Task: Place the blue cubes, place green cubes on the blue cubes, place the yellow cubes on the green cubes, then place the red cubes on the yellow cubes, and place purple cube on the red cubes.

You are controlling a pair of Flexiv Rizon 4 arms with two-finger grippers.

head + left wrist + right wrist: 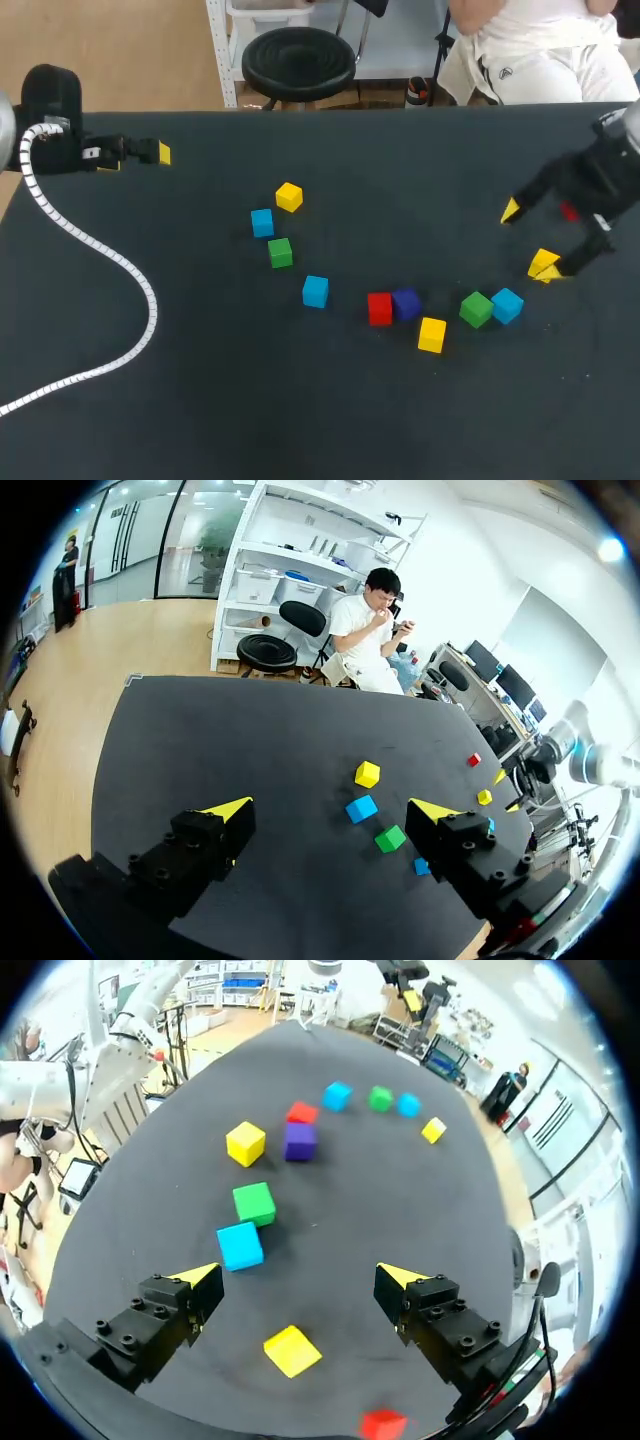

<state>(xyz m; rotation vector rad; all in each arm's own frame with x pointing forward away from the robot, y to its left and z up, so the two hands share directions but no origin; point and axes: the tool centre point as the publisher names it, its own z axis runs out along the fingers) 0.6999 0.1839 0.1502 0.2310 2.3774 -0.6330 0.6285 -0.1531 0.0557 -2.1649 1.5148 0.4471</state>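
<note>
The left tool (137, 157) and the right tool (528, 238) both hover, jaws spread wide.

Robotics laboratory. Evidence: a black-topped table (200, 400) with a robot arm coming in at each side, left arm (50, 120) trailing a white ribbed cable (110, 260), right arm (600, 175); small coloured cubes (315, 291) scattered across it.

Between your right gripper's (298, 1274) wide-spread fingers a yellow cube (292, 1350) lies in the way, a blue cube (240, 1246) and green cube (254, 1203) just beside each other stand ahead of one finger, and a lane of table (400, 1200) runs ahead of the other.
</note>
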